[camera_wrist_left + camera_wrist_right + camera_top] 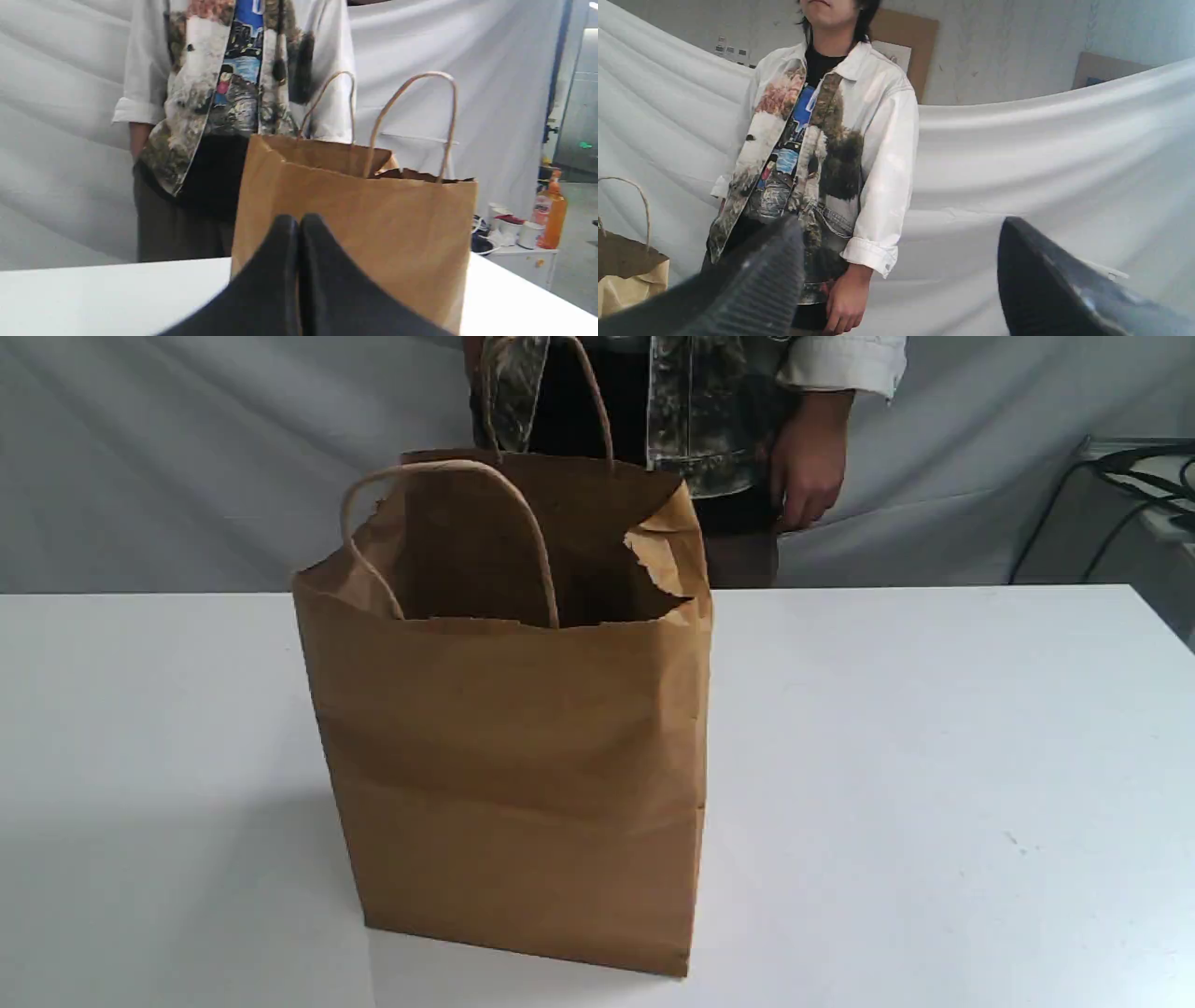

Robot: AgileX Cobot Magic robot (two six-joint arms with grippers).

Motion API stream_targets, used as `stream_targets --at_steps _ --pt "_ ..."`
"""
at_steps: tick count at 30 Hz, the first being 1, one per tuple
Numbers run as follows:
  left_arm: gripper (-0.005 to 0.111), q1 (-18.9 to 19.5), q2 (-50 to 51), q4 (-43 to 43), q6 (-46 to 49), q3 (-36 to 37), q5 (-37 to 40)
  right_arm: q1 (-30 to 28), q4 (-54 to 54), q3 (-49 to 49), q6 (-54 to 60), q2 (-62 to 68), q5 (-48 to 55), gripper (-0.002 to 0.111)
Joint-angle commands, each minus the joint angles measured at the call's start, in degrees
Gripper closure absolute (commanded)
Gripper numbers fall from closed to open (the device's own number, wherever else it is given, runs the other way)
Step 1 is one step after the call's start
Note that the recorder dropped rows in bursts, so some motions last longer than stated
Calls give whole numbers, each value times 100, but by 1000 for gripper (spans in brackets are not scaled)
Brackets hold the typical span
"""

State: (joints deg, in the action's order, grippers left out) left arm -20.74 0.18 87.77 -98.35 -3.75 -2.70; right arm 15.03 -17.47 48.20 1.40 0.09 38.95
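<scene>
A brown paper bag [509, 747] with two twine handles stands upright and open on the white table [934, 756], its rim torn at one corner. Neither arm shows in the exterior view. In the left wrist view my left gripper [299, 221] is shut, its black fingertips pressed together with nothing between them, a short way from the bag's [355, 228] side. In the right wrist view my right gripper [901, 238] is open with nothing between its fingers, and the bag [626, 270] shows only at the frame's edge.
A person [691, 411] in a white patterned jacket stands behind the table's far edge, close behind the bag, one hand hanging down. A grey cloth backdrop hangs behind. Cables lie on a unit at the far right [1148, 476]. A side shelf holds cups and an orange bottle [551, 214].
</scene>
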Motion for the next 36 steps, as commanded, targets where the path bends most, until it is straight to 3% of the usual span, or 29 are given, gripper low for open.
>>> stream_targets --at_steps 1,5,9,17,21,25,29,36 --pt "107 12 -18 -73 -209 220 359 -20 29 -45 -107 -9 -76 48" --pt "107 12 -18 -73 -395 375 555 -20 29 -45 -184 -9 -76 48" --pt "107 12 -18 19 47 375 578 -20 29 -45 -182 -9 -101 48" --pt "107 12 -18 19 130 375 163 -20 -38 -67 -198 11 -130 48" --pt "107 12 -18 340 293 375 180 -20 51 -322 -198 159 -622 48" --pt "107 12 -18 -177 -103 375 639 -20 333 -566 -198 294 -1167 49" --pt "107 12 -18 -956 -371 375 1097 -20 496 -726 -174 484 -1334 53" --pt "107 12 -18 -885 -343 375 848 -20 583 -1520 -104 685 -1779 76"
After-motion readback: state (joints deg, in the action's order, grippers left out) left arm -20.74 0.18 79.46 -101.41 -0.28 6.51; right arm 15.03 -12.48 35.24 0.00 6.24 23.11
